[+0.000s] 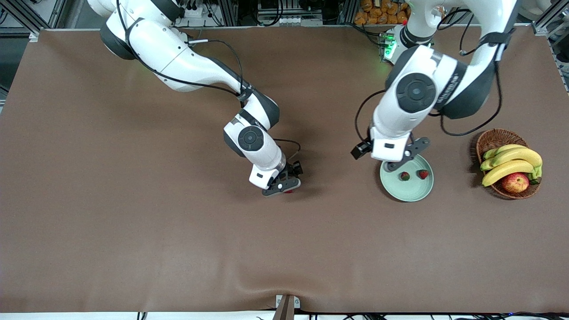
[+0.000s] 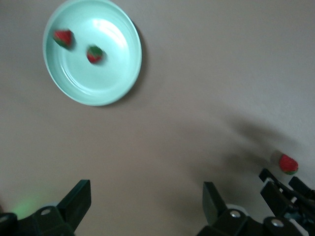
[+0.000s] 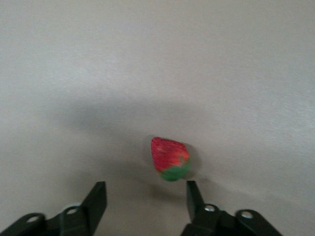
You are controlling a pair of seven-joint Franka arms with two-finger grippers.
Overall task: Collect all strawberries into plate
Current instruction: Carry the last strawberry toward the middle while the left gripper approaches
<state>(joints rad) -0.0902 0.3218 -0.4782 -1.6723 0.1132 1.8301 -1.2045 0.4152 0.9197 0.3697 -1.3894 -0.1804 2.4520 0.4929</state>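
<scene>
- In my front view the right gripper point(image 1: 284, 184) covers most of the third strawberry point(image 1: 289, 191); I only get a sliver of red at its lower edge, on the brown tablecloth point(image 1: 133, 222) near the middle of the table.
- My right wrist view shows that berry point(image 3: 170, 158) whole, lying on the cloth between the two fingers point(image 3: 96, 199), which stand spread apart with clear cloth on either side of it, not touching it.
- The left gripper point(image 1: 406, 156) hangs over the rim of the plate point(image 1: 406, 190) on the side toward the robot bases. The left wrist view shows its fingers point(image 2: 78, 196) spread wide with nothing between them.
- Two strawberries point(image 1: 404, 176) point(image 1: 423, 174) lie inside the mint-green plate, apart from each other. In the left wrist view both are smeared by blur.
- The wicker basket point(image 1: 489, 138) toward the left arm's end holds bananas point(image 1: 511, 162) and an apple point(image 1: 515, 182); the bananas hide most of its inside.
- The dark band on the left arm's point(image 1: 444, 84) forearm carries lettering that I cannot read.
- The left arm's base is in view near the top edge; the right arm's base is hidden behind its own arm.
</scene>
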